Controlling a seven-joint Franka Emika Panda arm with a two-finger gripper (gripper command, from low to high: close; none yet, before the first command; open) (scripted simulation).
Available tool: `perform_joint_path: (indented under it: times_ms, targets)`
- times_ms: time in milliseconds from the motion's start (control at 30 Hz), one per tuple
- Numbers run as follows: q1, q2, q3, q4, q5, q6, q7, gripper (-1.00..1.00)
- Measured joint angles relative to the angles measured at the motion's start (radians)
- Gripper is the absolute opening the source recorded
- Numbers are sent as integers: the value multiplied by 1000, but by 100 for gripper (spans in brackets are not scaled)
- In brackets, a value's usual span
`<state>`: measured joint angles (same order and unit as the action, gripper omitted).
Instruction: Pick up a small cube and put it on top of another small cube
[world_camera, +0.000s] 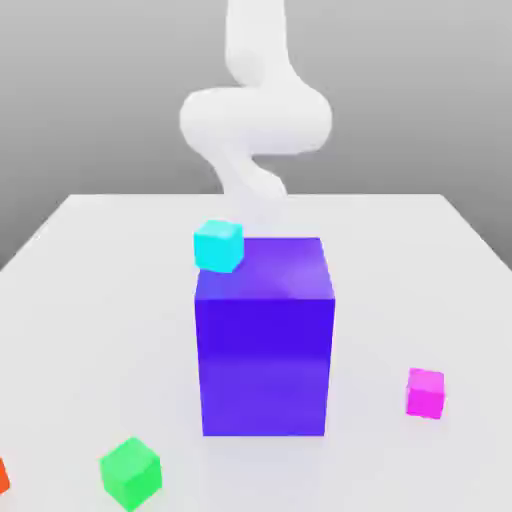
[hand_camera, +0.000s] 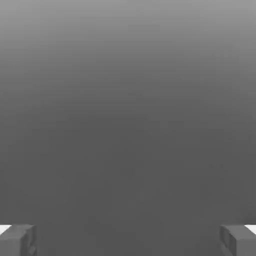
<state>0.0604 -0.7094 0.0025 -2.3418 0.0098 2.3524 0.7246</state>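
The small magenta-pink cube (world_camera: 426, 392) sits on the white table (world_camera: 90, 300) at the exterior view's right, near the front and a little apart from the big blue-violet block (world_camera: 264, 340). My white arm (world_camera: 255, 120) rises behind that block. In the hand view my gripper (hand_camera: 128, 240) is open: its two grey fingertips (hand_camera: 18, 240) stand far apart with nothing between them, and only plain grey background lies ahead. A cyan cube (world_camera: 218, 245) shows at the block's upper left corner; whether it rests on the block or stands behind it I cannot tell.
A green cube (world_camera: 130, 472) lies at the front left of the table. A sliver of a red thing (world_camera: 3, 475) shows at the exterior view's left edge. The tall blue-violet block stands in the table's middle, in front of my arm.
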Motion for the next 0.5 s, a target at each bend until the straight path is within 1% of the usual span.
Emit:
perform_joint_path:
  times_ms: [267, 500]
  targets:
    - [183, 297, 30, -136, 33, 171, -248, 0]
    - [304, 550, 96, -253, 42, 318, -446, 0]
